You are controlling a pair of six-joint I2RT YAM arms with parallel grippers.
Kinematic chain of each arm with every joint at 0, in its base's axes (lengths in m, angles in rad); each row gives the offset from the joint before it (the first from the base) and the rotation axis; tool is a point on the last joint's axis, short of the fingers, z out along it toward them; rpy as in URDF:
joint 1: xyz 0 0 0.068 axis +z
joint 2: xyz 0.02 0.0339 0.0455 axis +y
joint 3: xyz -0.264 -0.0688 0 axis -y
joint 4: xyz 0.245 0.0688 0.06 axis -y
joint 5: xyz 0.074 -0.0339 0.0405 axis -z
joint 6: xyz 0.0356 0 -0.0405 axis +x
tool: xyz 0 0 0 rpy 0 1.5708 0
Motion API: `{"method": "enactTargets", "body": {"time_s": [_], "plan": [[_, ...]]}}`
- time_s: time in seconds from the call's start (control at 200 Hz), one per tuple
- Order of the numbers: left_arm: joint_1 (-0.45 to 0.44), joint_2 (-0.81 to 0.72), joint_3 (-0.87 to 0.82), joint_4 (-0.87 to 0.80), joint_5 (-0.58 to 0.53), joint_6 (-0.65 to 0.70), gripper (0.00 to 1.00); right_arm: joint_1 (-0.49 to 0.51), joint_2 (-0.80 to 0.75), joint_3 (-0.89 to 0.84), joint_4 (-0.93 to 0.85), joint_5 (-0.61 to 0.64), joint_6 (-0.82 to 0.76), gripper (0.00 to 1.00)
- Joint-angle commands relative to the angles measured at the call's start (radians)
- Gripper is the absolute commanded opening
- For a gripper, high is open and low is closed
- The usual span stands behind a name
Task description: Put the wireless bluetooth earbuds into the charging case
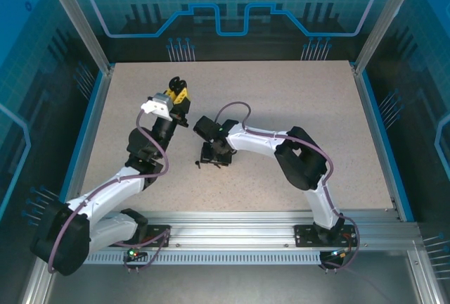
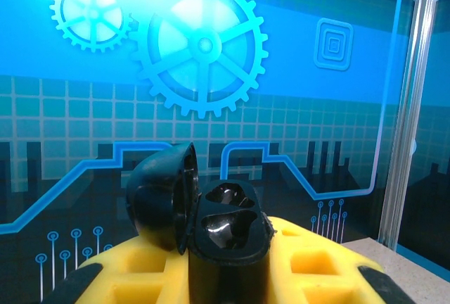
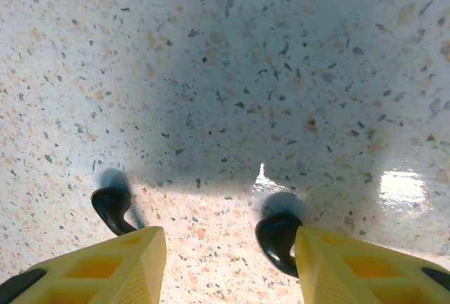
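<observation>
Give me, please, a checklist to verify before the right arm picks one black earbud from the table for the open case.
1. Case gripped by the left fingers: ok.
2. Lid open: ok.
3. Both sockets empty: ok.
4. Right fingers apart, low over the table: ok.
5. An earbud centred between the right fingers: not ok; one earbud lies at a finger's inner edge, the second earbud in front of the opposite finger's tip.
6. Which socket that earbud fits: cannot tell.
</observation>
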Motion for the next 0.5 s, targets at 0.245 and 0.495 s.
{"method": "enactTargets", "body": {"time_s": [0.245,0.495], "plan": [[0.021,-0.039,-0.02,0.014,-0.019,-0.036,0.0,0.023,0.053,0.07,-0.167,0.142,-0.101,0.47],[0.024,-0.04,-0.022,0.009,-0.02,-0.044,0.0,0.035,0.089,0.115,-0.201,0.175,-0.156,0.41]]}}
